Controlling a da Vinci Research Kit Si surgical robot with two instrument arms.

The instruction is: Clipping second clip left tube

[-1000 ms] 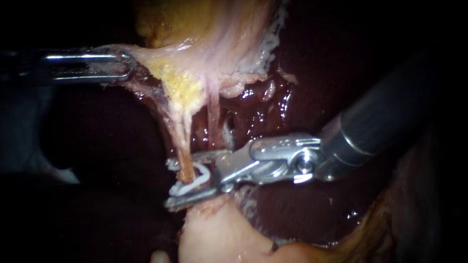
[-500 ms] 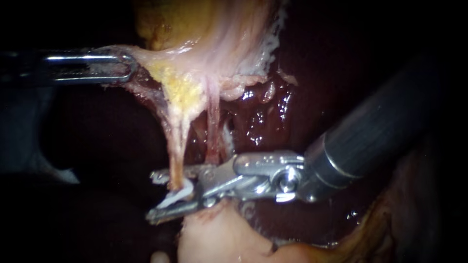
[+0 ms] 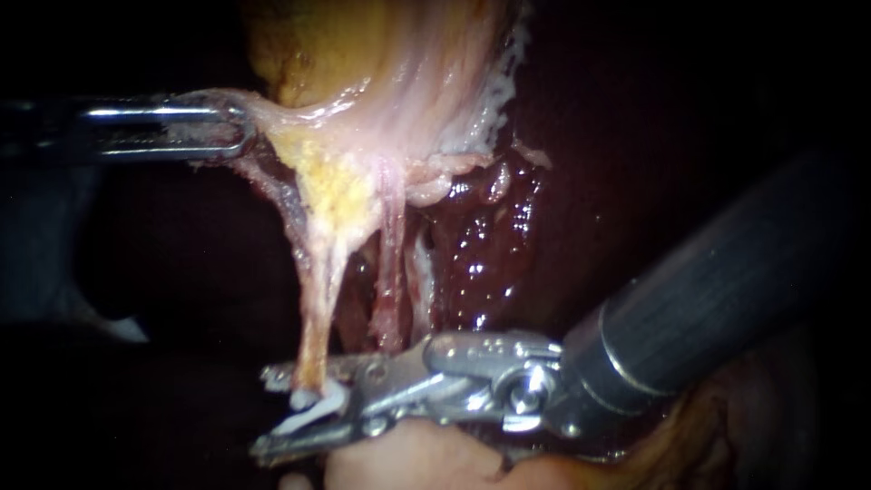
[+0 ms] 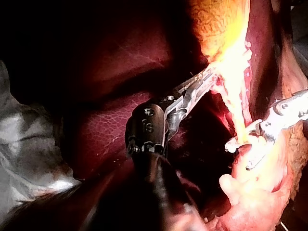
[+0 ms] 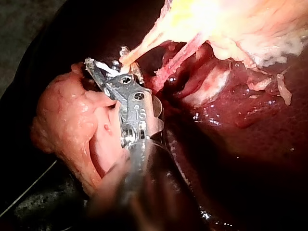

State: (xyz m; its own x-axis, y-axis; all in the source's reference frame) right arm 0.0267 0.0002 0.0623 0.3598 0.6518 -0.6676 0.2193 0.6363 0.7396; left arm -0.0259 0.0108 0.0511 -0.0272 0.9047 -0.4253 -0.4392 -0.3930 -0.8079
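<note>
The right instrument's slim silver tool (image 3: 295,408) stood with its jaws part-closed on a small white clip (image 3: 318,406) that straddled the lower end of the thin pale yellow left tube (image 3: 318,299). The step in hand looked like squeezing the clip home, and the next move would call for a full, steady closure square across the tube, then release without dragging it. Its dark shaft (image 3: 708,290) came in low from the right over the dark red liver (image 3: 581,181), while the left instrument's slotted metal tool (image 3: 227,127) gripped the pale pink fold of gallbladder tissue (image 3: 299,113) and held it out leftward, the tube taut below.

centre: brightly lit | edges: deep shadow | glare: wet liver (image 3: 476,263)
</note>
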